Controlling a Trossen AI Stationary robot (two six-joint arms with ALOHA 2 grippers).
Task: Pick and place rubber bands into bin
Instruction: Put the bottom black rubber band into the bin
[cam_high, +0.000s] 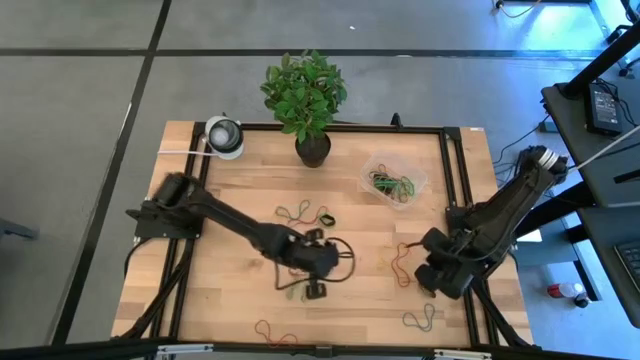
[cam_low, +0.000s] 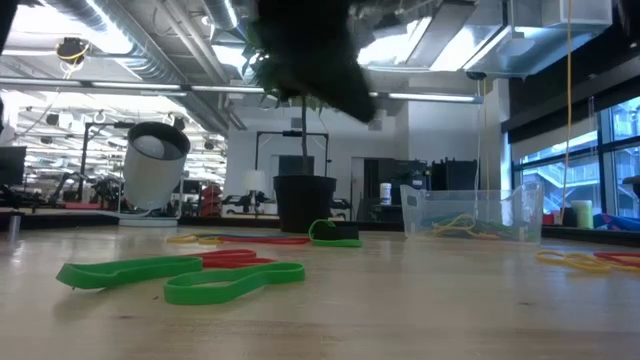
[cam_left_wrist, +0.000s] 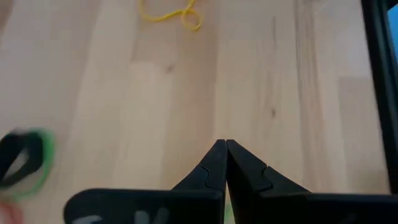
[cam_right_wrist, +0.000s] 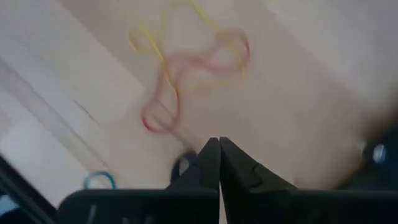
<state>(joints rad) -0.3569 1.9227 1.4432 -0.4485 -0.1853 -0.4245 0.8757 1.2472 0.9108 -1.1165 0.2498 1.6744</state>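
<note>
**Both arms above the loose bands, bin partly filled**

Green rubber lies closest to us in the low view: two flat green bands (cam_low: 180, 278) overlapping a red one (cam_low: 228, 258) on the pale wooden table (cam_high: 230, 215). From overhead we see the left gripper (cam_high: 312, 270) low over the middle of the table, with bands scattered around it. In its wrist view the fingers (cam_left_wrist: 214, 163) are pressed tip to tip and we can't tell whether any band is caught between them; a yellow band (cam_left_wrist: 171, 12) lies well ahead, a green-and-black one (cam_left_wrist: 25, 158) off to one side.

Over at the table's right edge, the right gripper (cam_high: 437, 275) is also closed, fingertips together, with nothing visibly held. A tangled red and yellow pair (cam_right_wrist: 186, 68) lies just in front of it.

We'd call this the picking step: the left arm is moving above the bands with its gripper shut. If it has one, the next move is a carry toward the far right; if not, it needs to open up and try again, since these thin loops lie flat and slip easily.

Farther back sits the bin (cam_high: 393, 180), clear plastic, with several green and yellow bands (cam_high: 391, 184) already inside. Beyond it stand the potted plant (cam_high: 306, 100) and a round white-and-grey object (cam_high: 225, 136) at the far edge.
</note>
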